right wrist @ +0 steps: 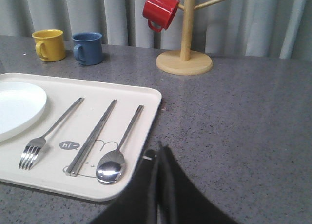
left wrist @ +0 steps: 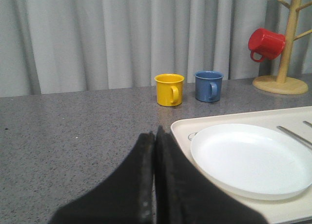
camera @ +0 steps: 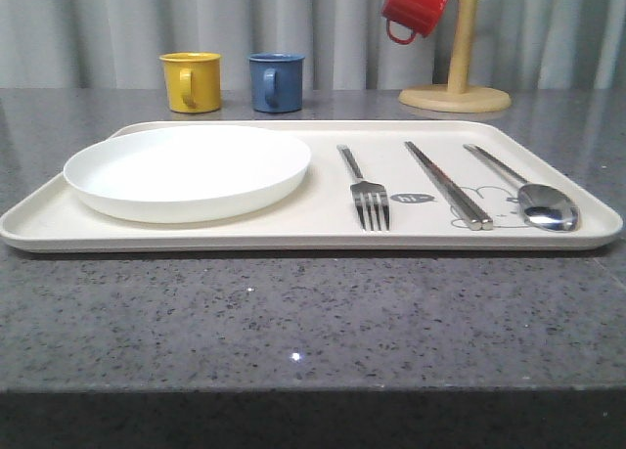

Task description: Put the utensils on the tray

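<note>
The cream tray (camera: 323,236) lies across the middle of the grey table. On it, from left to right, rest the white plate (camera: 188,170), the fork (camera: 366,195), the pair of chopsticks (camera: 447,184) and the spoon (camera: 533,199). My left gripper (left wrist: 155,136) is shut and empty over bare table beside the tray's (left wrist: 181,131) left corner, near the plate (left wrist: 253,158). My right gripper (right wrist: 158,150) is shut and empty just off the tray's (right wrist: 148,94) right edge, close to the spoon (right wrist: 113,165), chopsticks (right wrist: 92,136) and fork (right wrist: 48,133).
A yellow mug (camera: 191,81) and a blue mug (camera: 275,81) stand behind the tray. A wooden mug tree (camera: 456,87) with a red mug (camera: 415,6) hanging on it stands at the back right. A grey curtain closes the back.
</note>
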Controlling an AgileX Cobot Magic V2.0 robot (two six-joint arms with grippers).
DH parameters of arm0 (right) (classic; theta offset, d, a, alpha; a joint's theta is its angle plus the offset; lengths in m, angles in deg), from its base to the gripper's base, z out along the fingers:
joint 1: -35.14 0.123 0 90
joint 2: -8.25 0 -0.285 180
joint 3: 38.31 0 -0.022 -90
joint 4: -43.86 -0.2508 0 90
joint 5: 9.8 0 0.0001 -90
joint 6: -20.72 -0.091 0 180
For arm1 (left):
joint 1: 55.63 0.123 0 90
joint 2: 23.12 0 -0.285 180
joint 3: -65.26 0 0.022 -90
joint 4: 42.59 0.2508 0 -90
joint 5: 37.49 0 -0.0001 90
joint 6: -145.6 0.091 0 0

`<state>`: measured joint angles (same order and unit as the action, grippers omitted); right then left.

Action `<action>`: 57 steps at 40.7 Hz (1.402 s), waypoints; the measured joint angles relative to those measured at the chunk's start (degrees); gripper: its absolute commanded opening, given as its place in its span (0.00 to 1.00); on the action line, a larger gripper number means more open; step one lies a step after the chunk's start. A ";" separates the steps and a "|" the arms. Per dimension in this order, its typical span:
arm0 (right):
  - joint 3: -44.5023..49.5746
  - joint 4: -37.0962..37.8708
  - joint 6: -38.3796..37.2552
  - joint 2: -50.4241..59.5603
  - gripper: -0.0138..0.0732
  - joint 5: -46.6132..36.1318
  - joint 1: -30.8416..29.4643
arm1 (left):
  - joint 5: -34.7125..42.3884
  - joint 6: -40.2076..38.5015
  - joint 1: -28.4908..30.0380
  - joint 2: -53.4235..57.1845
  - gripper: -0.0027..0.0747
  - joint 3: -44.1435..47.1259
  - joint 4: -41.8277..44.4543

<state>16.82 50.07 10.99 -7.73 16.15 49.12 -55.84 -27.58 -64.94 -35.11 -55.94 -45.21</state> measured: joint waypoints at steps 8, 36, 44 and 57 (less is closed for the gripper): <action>0.00 0.00 0.00 0.00 0.08 -0.07 0.00 | 0.57 0.00 4.28 4.49 0.01 6.89 1.64; 0.00 0.00 0.00 0.02 0.08 -0.07 0.00 | 10.46 0.00 10.52 4.48 0.01 18.59 0.99; 0.00 0.00 0.00 0.02 0.08 -0.07 0.00 | 10.46 0.00 10.52 4.48 0.01 18.59 0.99; 0.00 0.00 0.00 0.02 0.08 -0.07 0.00 | 10.46 0.00 10.52 4.48 0.01 18.59 0.99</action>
<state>16.82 50.07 10.99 -7.70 16.08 49.12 -45.39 -27.58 -54.43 -30.63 -37.35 -44.22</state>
